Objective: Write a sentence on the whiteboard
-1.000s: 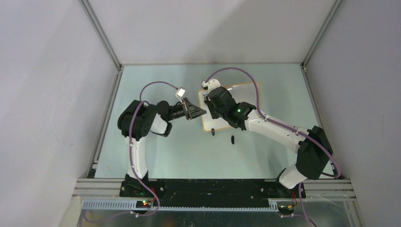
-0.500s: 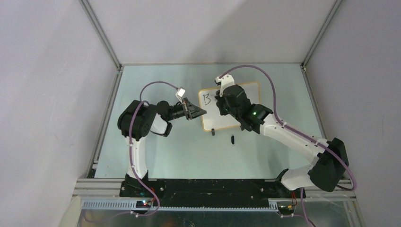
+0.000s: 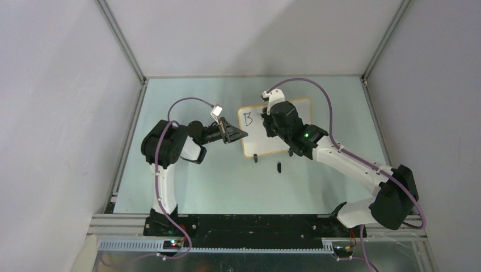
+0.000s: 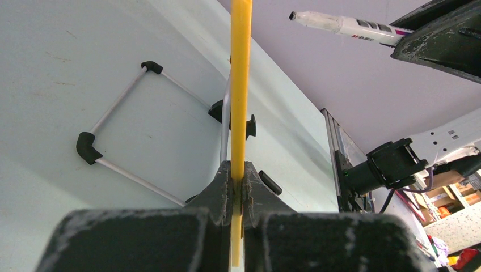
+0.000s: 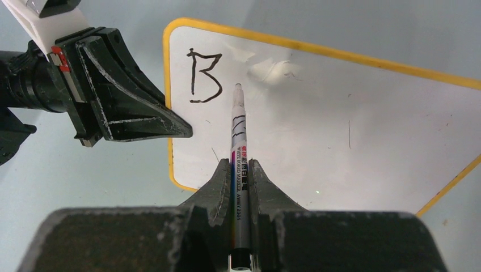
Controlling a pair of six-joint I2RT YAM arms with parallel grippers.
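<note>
The whiteboard (image 3: 283, 135) stands tilted on the table, white with a yellow-orange frame (image 4: 240, 85). My left gripper (image 3: 243, 134) is shut on its left edge (image 5: 169, 148), seen edge-on between the fingers (image 4: 227, 184). Of the sentence, only a black "B" (image 5: 204, 76) shows, at the board's upper left (image 3: 247, 118). My right gripper (image 5: 239, 165) is shut on a whiteboard marker (image 5: 237, 141), whose tip points at the board just right of the "B". I cannot tell whether the tip touches. The marker (image 4: 346, 25) also shows in the left wrist view.
A black marker cap (image 3: 279, 166) lies on the table in front of the board. A black clip foot (image 3: 256, 158) sits at the board's lower edge. The board's wire stand (image 4: 130, 136) rests on the table behind it. Grey walls enclose the table.
My right arm has swung right and back, uncovering the "B" on the board's left side. The left gripper and the board have not moved.
</note>
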